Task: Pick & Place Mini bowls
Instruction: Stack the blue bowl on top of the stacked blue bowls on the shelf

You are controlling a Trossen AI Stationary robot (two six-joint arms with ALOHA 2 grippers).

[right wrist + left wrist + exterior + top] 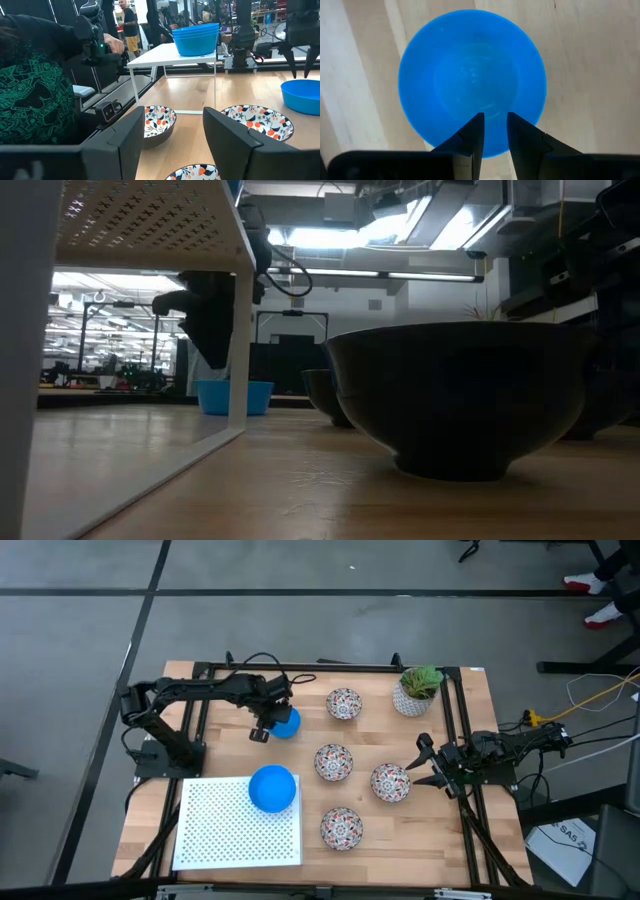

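Left wrist view: the left gripper [494,131] hovers above a blue mini bowl [472,82] on the wooden table [440,830], fingers nearly closed, gripping nothing. The right gripper [421,766] waits half open beside a floral bowl [390,782].

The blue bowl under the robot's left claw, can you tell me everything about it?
The plain bright blue round bowl sits upright and empty on the wooden table, near its far edge, apart from the flower-patterned bowls. It looks smooth and glossy, like plastic, with no pattern. The left gripper hangs right above it, its two dark fingers close together with a narrow gap, over the bowl's rim. They do not touch the bowl. Nothing else touches it.
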